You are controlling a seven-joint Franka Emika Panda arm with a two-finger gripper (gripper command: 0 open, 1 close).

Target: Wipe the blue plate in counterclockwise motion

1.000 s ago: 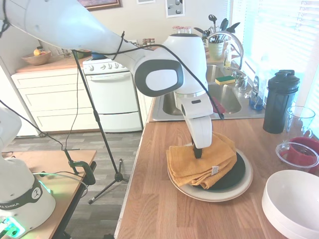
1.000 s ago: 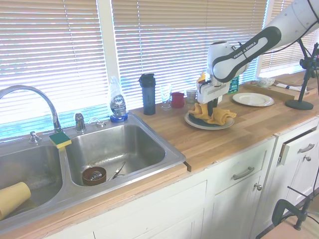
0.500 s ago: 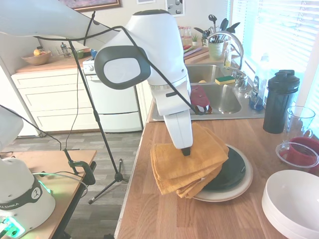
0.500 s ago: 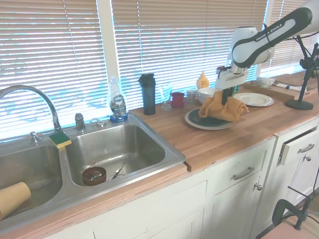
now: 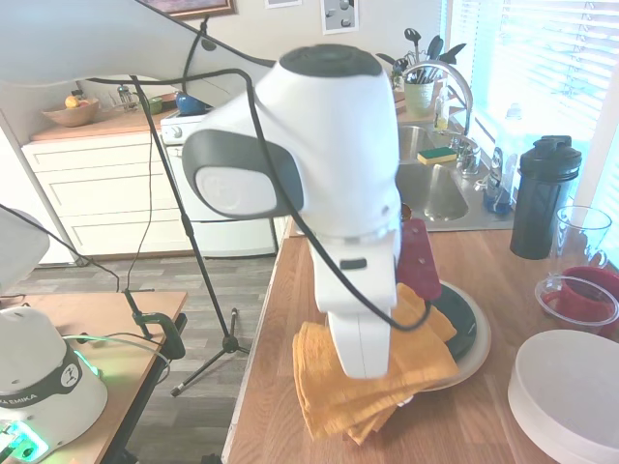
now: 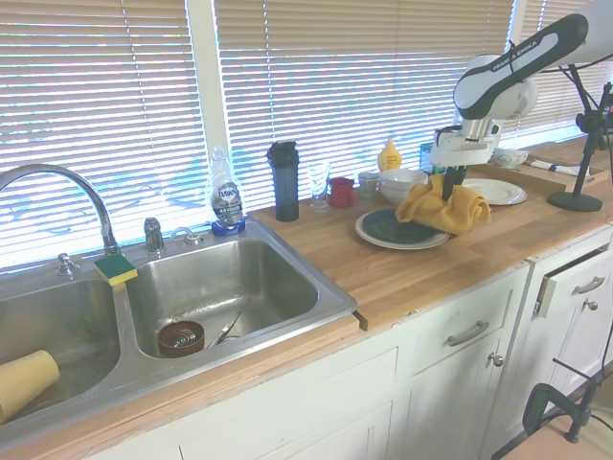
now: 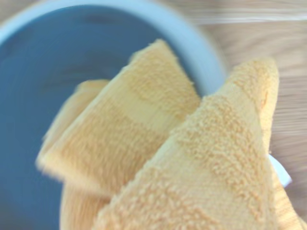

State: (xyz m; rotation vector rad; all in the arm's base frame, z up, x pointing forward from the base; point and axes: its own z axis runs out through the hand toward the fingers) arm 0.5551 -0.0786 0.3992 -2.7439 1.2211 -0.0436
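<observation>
Since a second ago the gripper [image 6: 450, 184] is swinging the mustard-yellow towel [image 6: 446, 206] off the middle of the blue plate [image 6: 397, 227] toward its edge away from the sink, so most of the dark disc is now lying bare where it was half covered before. That plate is sitting stacked on the larger cream plate [image 6: 375, 238] on the wooden counter [image 6: 431, 268], between the white bowls [image 6: 402, 182] and the counter's front edge. The fingers are staying pinched on a gathered fold of the towel; the cloth is hanging bunched beneath them and trailing over the rim. In the first exterior view the arm is hiding the contact, so whether the towel is pressing on the plate or merely draping past it is hard to say, though the wrist view is showing folds over blue. Judging by this, a sweep is under way but a full counterclockwise circle is probably not closed yet, and the far side is still waiting.
</observation>
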